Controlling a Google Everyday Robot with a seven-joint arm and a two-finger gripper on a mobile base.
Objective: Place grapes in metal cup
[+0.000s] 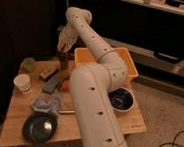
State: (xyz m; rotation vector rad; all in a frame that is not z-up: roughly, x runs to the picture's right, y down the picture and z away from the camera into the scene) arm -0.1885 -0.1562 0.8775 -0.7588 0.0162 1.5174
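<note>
Gripper (63, 49) closed, hanging at the table's (13, 124) far edge, directly above the metal cup (63, 65). Grapes (63, 56) show as a dark red-brown lump between fingertips and cup rim; whether pinched or resting in the cup cannot be told. Cup stands upright, just beside the orange bin (104, 64); pale green cup (27, 64) and white paper cup (22, 83) off to the left — well apart

You see the closed gripper (63, 48) at the table's (13, 126) far side, just above the metal cup (63, 63); a white cup (23, 83) stands at the left.
</note>
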